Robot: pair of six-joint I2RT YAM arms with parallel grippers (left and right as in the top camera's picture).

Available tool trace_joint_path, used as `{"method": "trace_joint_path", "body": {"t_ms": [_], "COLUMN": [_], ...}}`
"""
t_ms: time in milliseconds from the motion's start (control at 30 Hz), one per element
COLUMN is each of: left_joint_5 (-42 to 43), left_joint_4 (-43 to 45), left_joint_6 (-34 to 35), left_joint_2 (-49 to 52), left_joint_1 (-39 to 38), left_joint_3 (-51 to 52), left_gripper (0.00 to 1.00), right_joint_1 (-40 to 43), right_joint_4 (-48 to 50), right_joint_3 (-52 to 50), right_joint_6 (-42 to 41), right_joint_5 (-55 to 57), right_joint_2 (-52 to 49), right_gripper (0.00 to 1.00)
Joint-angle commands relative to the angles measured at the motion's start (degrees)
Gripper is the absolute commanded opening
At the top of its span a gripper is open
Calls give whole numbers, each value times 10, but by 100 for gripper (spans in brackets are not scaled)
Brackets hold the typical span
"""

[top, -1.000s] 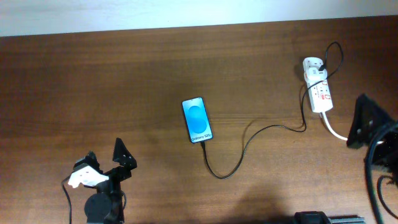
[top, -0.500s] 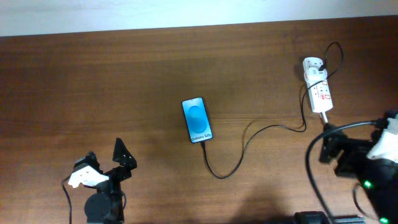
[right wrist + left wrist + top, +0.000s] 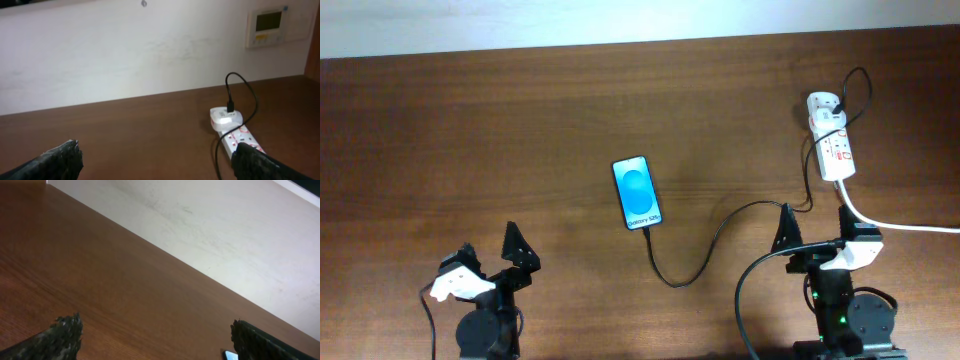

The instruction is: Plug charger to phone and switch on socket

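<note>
Fingers L (image 3: 510,240), R (image 3: 783,222) wide over tabletop (image 3: 470,120)

Your overhead camera looks straight down from well above. It takes in the brown table (image 3: 470,130), with the far edge along the top and both arms at the bottom edge.

Your left wrist camera sits low and close over the wood, tilted, facing across the table to a pale wall (image 3: 210,225). The left gripper (image 3: 155,340) has its tips spread wide in the lower corners.

Your right wrist camera sits low and level, also facing the wall, with the right gripper (image 3: 157,160) spread likewise. It shares the socket (image 3: 239,139) with the overhead view, at right in both.
</note>
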State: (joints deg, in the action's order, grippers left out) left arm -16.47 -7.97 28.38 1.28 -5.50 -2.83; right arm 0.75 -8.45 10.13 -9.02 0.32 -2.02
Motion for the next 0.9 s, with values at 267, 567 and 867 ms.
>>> {"method": "trace_joint_path", "body": {"t_ms": [267, 567, 867], "left_joint_5": [2, 2, 2], "left_joint_4": [-1, -1, -1], "left_joint_6": [3, 3, 3], "left_joint_2": [-1, -1, -1], "left_joint_1": [-1, -1, -1], "left_joint_3": [3, 3, 3], "left_gripper": [99, 100, 99], "right_joint_1": [38, 34, 25], "right_joint_4": [37, 40, 40], "right_joint_3": [-97, -98, -98], "right_joint_6": [-2, 12, 26], "right_joint_5": [-5, -7, -7], "right_joint_2": [18, 18, 18], "right_gripper": [99, 99, 99]}}
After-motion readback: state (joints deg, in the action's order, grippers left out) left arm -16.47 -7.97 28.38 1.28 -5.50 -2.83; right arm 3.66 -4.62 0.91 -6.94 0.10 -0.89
